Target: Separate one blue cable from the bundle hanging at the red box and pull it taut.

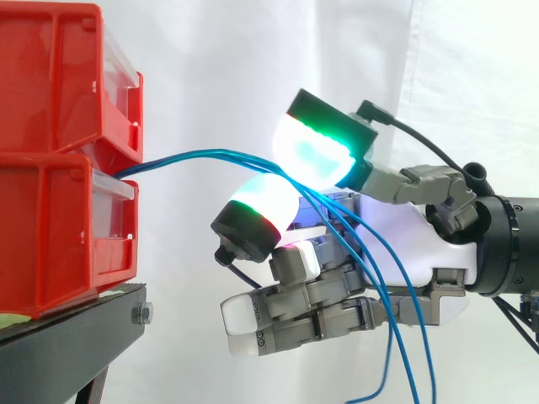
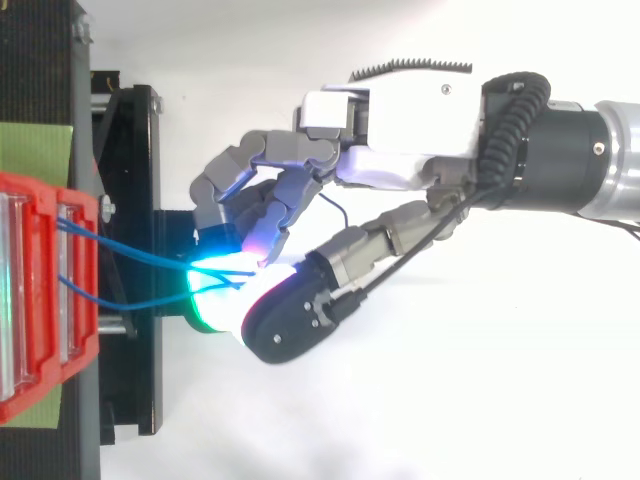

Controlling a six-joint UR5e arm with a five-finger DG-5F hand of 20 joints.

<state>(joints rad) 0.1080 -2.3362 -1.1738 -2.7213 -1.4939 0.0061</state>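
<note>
Side view: blue cables near-level, left-right

Two red bins are sitting stacked at the edge of one black stand: an upper bin and a lower bin. One green sheet is lying under them. One bolt is showing at the stand's corner. Blue cables are coming out between the bins. At least three strands are hanging below one hand, but where they are bunching I cannot count them surely. One white curtain is hanging behind.
</note>
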